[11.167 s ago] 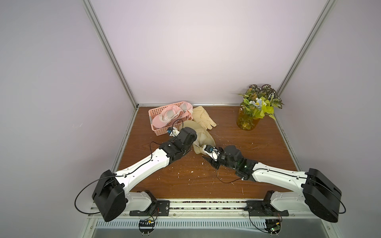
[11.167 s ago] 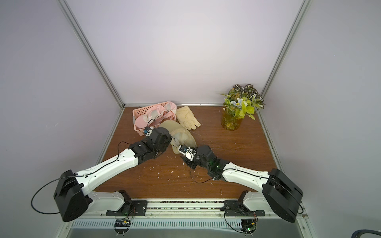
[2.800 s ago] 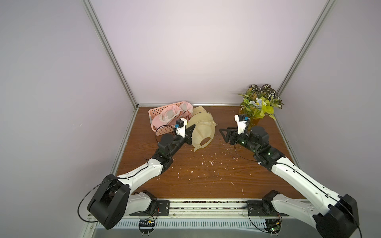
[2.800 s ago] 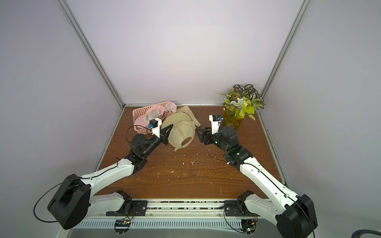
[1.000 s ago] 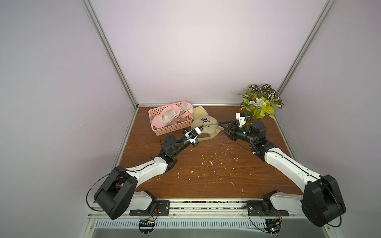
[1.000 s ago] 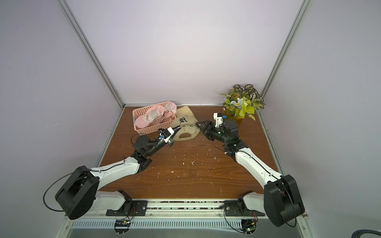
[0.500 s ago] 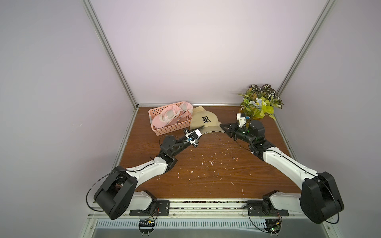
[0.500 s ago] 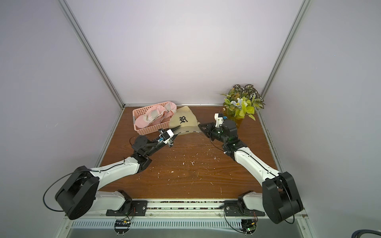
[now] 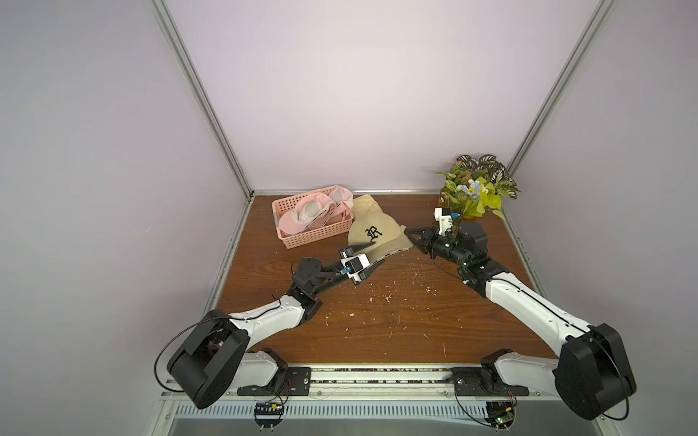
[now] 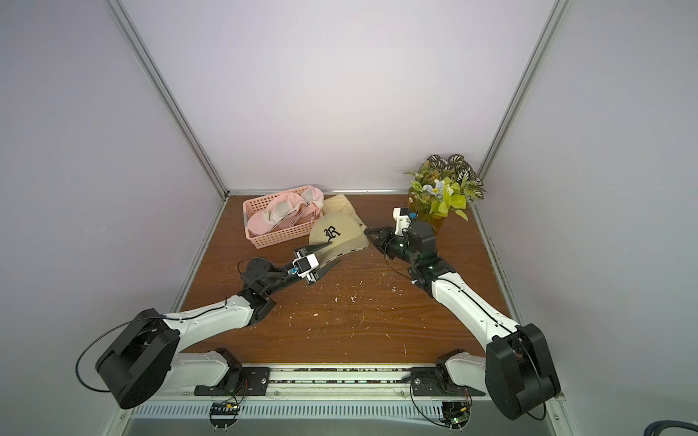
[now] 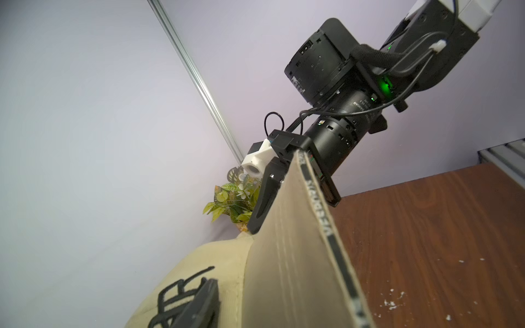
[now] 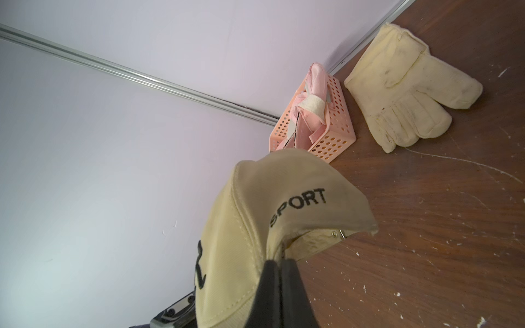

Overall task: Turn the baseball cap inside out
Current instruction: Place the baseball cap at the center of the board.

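Observation:
The beige baseball cap (image 9: pixel 372 234) (image 10: pixel 332 231) hangs crown up in the air above the wooden table, its black "R" logo facing up and its brim (image 11: pixel 295 255) toward the front. My left gripper (image 9: pixel 367 257) (image 10: pixel 324 257) is open. One finger (image 11: pixel 199 306) lies on the crown by the logo, and the brim passes between the jaws. My right gripper (image 9: pixel 412 237) (image 10: pixel 372 234) (image 12: pixel 279 272) is shut on the cap's side edge, below the "SPORT" lettering (image 12: pixel 298 206).
A pink basket (image 9: pixel 302 239) (image 12: pixel 329 142) holding pink shoes stands left of the cap. A cream glove (image 9: pixel 368 202) (image 12: pixel 403 93) lies behind it. A potted plant (image 9: pixel 476 188) fills the back right corner. White crumbs (image 9: pixel 385 298) dot the tabletop.
The left jaws have opened and let go of the cap. The right gripper has closed on the cap's side edge. The cap now hangs from it in the air, crown up, logo on top.

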{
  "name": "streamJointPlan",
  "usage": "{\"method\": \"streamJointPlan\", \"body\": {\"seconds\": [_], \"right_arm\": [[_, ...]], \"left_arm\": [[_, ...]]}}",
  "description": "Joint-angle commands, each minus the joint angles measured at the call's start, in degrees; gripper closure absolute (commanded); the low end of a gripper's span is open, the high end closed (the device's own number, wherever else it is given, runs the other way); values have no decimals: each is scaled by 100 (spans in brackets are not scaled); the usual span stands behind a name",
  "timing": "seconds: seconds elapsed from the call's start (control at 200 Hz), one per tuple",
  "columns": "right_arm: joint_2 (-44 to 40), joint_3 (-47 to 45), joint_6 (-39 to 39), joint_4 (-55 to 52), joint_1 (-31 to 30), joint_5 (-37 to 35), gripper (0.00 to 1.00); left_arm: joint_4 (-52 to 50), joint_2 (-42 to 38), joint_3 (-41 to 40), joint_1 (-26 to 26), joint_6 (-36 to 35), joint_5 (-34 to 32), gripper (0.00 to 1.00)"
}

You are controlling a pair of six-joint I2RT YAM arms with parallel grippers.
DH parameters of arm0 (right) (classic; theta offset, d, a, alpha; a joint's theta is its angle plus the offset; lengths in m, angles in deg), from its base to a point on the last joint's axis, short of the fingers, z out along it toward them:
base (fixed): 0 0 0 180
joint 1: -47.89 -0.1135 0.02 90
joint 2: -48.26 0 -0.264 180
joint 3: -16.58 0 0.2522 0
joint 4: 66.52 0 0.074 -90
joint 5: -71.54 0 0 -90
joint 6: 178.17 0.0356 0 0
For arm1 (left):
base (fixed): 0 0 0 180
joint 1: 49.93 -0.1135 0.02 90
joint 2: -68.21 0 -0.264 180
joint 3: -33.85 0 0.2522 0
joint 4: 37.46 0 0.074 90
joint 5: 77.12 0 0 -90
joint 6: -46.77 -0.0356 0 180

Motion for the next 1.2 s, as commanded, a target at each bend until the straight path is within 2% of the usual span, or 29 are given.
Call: {"method": "streamJointPlan", "body": {"seconds": [0.0, 0.155, 0.235, 0.37, 0.47, 0.641, 0.726, 0.831, 0.916, 1.011, 1.196], "right_arm": [[-190, 213, -424, -78, -77, 2, 100], [-175, 213, -593, -84, -77, -107, 100], [-134, 215, -690, -87, -81, -144, 100], [-34, 214, -898, -92, -77, -140, 100], [13, 122, -1108, 90, -97, -58, 100], [133, 102, -1538, 134, -238, 14, 100], [214, 164, -1748, 307, -451, 22, 100], [382, 362, -2041, 470, -861, -128, 100], [657, 677, -2349, 405, -1256, -309, 100], [1049, 1056, -2396, 452, -1621, -303, 100], [1647, 1503, -2459, 847, -2171, -333, 100]], "left_arm": [[139, -194, -134, 66, 125, 243, 37], [134, -298, -349, 66, 477, 776, 26], [136, -347, -466, 68, 703, 1067, 25], [136, -574, -720, 65, 1036, 1085, 24], [136, -904, -911, 66, 1388, 714, 24], [-97, -1608, -1116, 65, 2252, -471, 25], [-539, -2045, -1116, 65, 2818, -1451, 26], [-1795, -2672, -857, 48, 3795, -3037, 25], [-2927, -3088, -532, 38, 4196, -3855, 25], [-3474, -3483, -462, 24, 4259, -4273, 25], [-3790, -4110, -621, 13, 4334, -4717, 24]]}}
